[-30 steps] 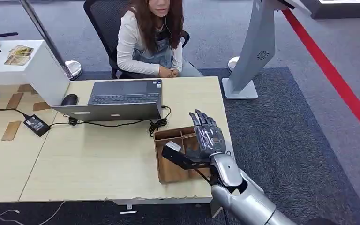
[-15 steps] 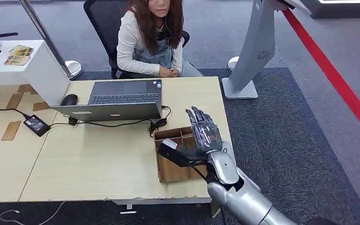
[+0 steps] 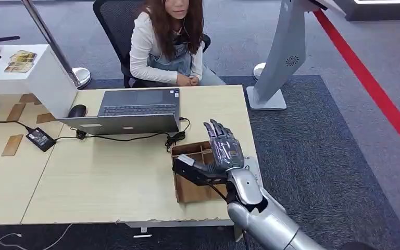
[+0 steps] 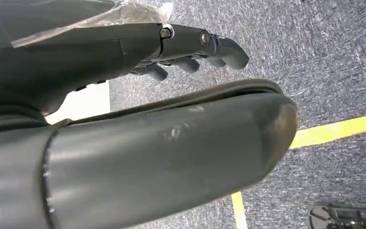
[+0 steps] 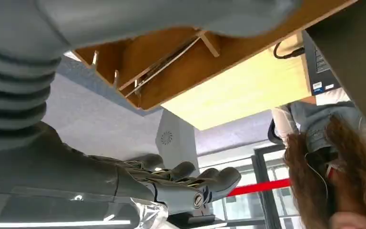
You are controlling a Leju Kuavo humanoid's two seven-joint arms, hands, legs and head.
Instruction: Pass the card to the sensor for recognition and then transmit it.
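My right hand [image 3: 224, 151] hovers over a wooden compartment box [image 3: 187, 190] at the table's near right corner. Its fingers are spread with the thumb out to the left, and it holds nothing. In the right wrist view the hand's fingers [image 5: 186, 183] are stretched out flat, apart from the box [image 5: 138, 57]. A thin flat piece [image 5: 164, 64], perhaps the card, leans inside one compartment. A white kiosk stand [image 3: 286, 52] rises off the table's far right corner. My left hand [image 4: 190, 47] hangs over grey carpet with loosely extended fingers and nothing in it.
A person sits at the far side of the table behind an open laptop [image 3: 130, 109]. A mouse [image 3: 77, 110], a power adapter [image 3: 40, 138] and cables lie to its left. A white block [image 3: 31, 78] stands at the far left. A red line [image 3: 375, 88] crosses the carpet on the right.
My right hand has drifted a little to the left and farther in over the wooden box, still holding nothing. Nothing else has moved.
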